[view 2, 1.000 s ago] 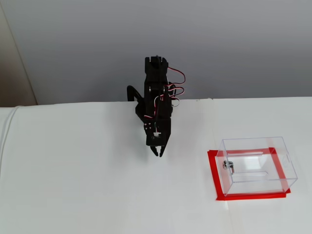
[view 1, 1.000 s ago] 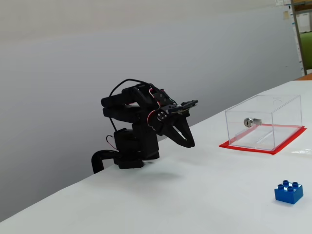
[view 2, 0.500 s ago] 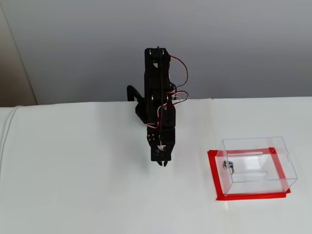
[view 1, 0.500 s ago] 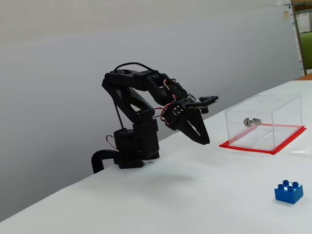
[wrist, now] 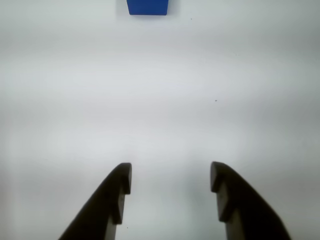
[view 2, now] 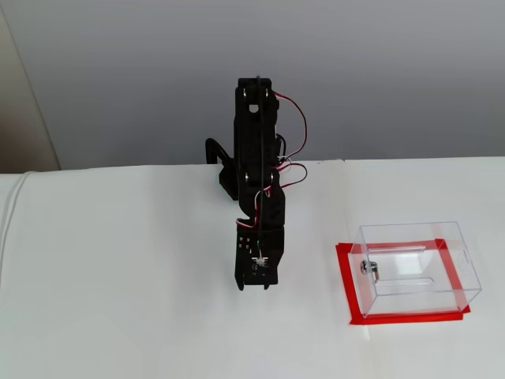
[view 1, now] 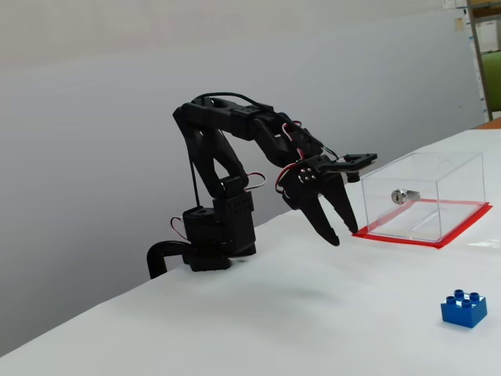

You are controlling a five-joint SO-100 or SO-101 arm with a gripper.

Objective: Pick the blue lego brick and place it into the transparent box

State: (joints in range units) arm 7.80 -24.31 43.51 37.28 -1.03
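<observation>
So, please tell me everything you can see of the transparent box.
The transparent box is a clear, plastic-looking rectangular case standing upright on the white table, inside a red border that frames its base. A small silver metal cylinder sits in one wall. It looks empty. Nothing else touches it; the tool hangs beside it, apart.

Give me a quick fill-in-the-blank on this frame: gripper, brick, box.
1. The gripper is ____ and holds nothing.
2. The lego brick on the table is ____ in colour.
3. The tape bordering the transparent box is ____.
4. In the wrist view, the brick sits at the ____ edge of the picture.

Missing words: open; blue; red; top
</observation>
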